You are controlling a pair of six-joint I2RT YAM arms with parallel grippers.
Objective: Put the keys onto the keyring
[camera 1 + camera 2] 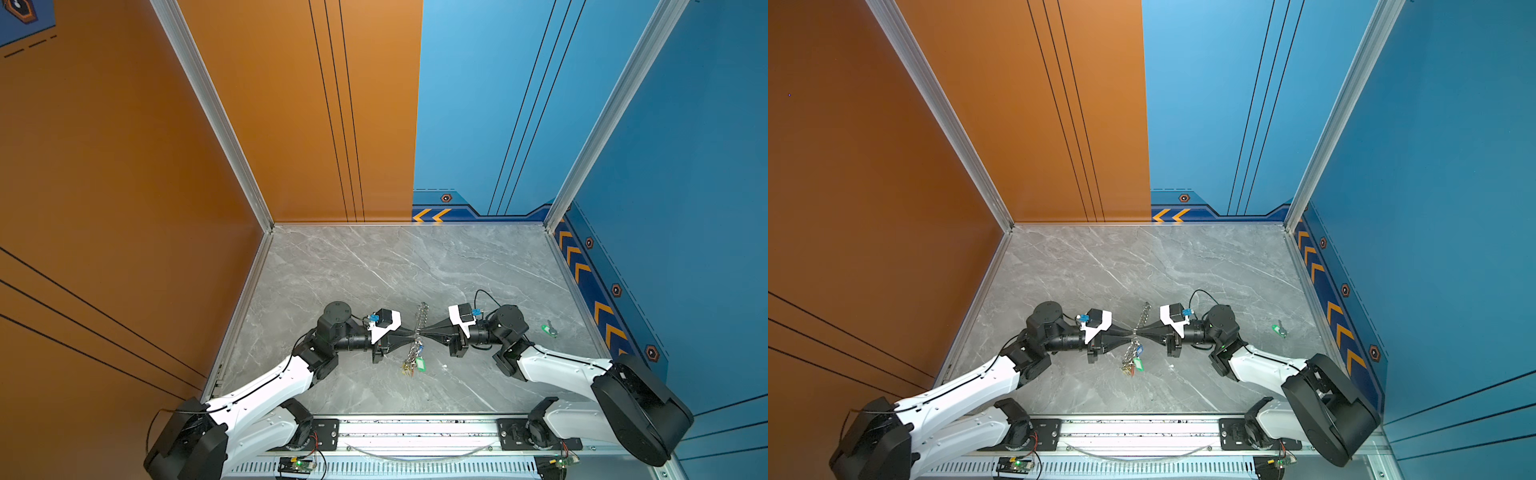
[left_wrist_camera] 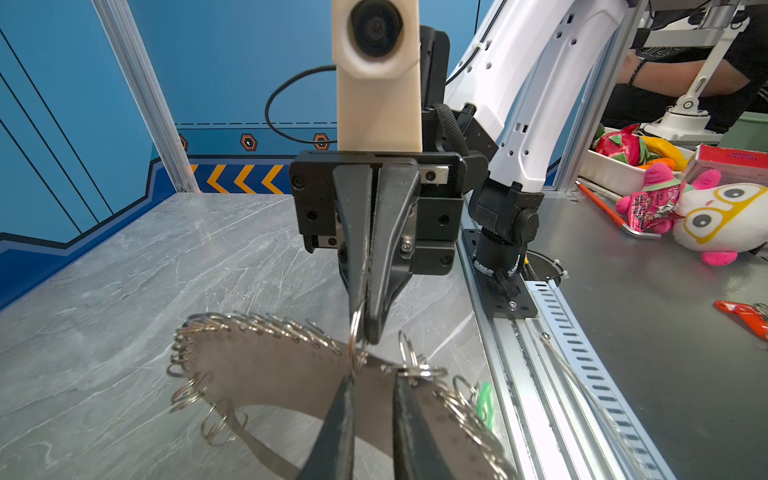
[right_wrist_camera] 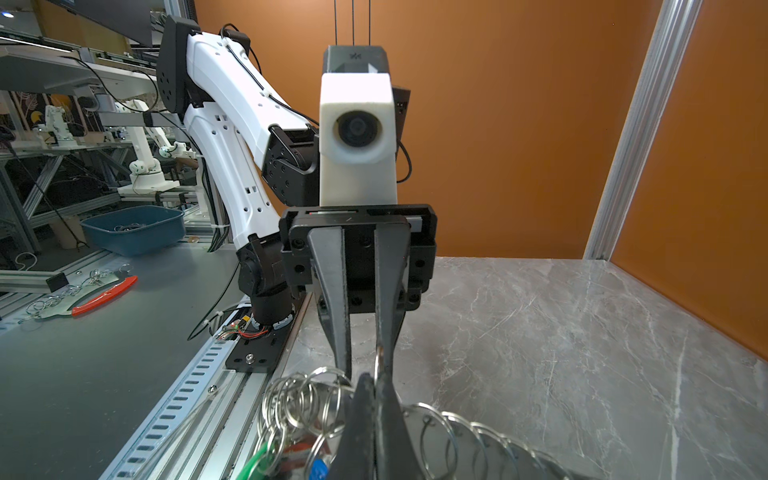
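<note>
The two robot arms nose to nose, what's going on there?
The right gripper, pinched shut on one silver ring, holds up a large tan oval keyring edged with such rings over the grey marble table. The left gripper faces it, jaws slightly parted at the keyring's edge. Colour-tagged keys hang from it already; one green-tagged key lies loose on the table.

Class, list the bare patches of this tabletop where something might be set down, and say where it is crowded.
Free: the back of the table, between the walls and the arms; the front strip between the keys and the rail. Crowded: the middle, where left gripper and right gripper meet at the keyring. A loose green key lies far right.
</note>
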